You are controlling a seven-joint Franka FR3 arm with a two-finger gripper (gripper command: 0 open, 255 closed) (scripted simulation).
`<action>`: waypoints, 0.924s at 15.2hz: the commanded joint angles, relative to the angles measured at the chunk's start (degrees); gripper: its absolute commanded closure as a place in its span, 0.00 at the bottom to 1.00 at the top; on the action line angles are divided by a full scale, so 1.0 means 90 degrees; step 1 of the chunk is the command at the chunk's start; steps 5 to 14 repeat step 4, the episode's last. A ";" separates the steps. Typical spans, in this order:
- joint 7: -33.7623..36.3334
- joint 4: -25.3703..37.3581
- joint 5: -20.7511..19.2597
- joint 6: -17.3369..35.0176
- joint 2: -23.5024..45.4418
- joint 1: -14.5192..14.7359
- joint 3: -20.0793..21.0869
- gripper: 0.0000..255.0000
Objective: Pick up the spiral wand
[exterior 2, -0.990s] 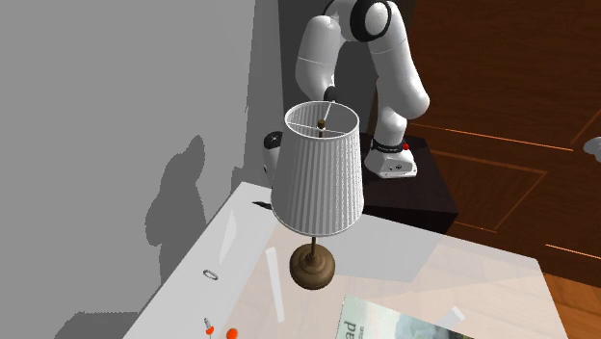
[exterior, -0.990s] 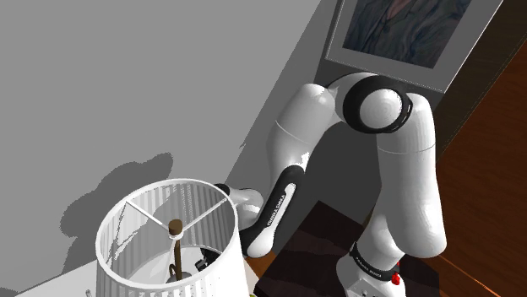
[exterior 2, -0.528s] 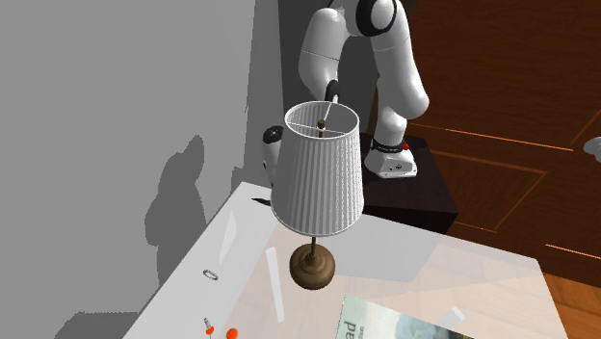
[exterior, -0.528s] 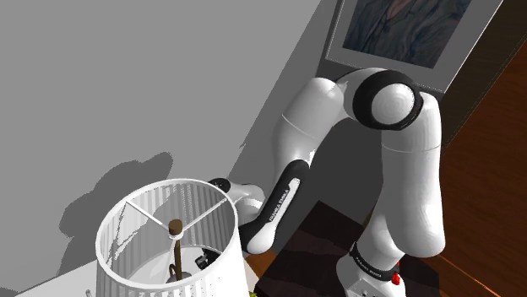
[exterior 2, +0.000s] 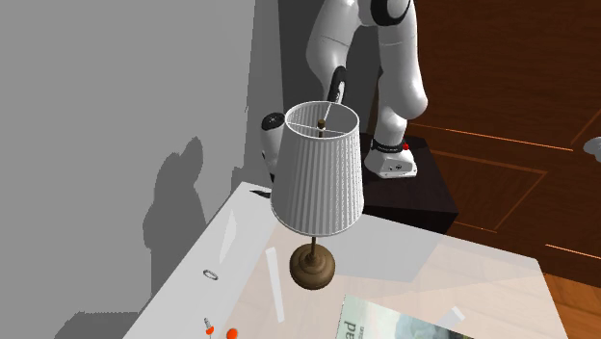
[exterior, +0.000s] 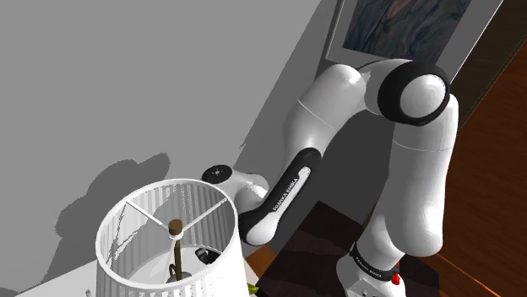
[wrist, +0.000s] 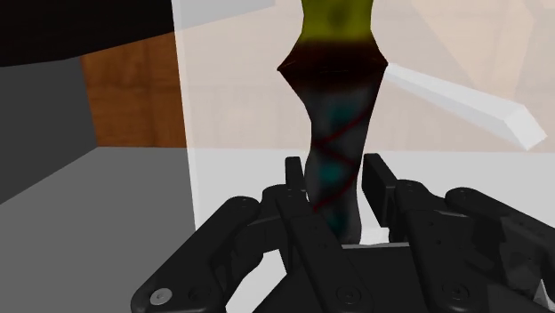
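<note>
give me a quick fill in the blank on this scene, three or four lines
1. The spiral wand has a teal stem wrapped by a ___ line.
2. The gripper is shut on the ___.
3. The lampshade is ___.
4. The round lamp base is ___.

Missing words: red; wand; white; brown.

Grey wall point(exterior 2: 116, 96), brown wooden floor point(exterior: 498, 135), glossy white table point(exterior 2: 241, 241), white-shaded lamp point(exterior 2: 318, 178), framed picture point(exterior: 397, 25) on the wall.
</note>
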 commanded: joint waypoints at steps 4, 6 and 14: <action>-0.0183 -0.0040 0.0243 -0.0223 -0.0286 -0.0114 0.0150 1.00; -0.0183 -0.0040 0.0243 -0.0223 -0.0286 -0.0114 0.0150 1.00; -0.0183 -0.0040 0.0243 -0.0223 -0.0286 -0.0114 0.0150 1.00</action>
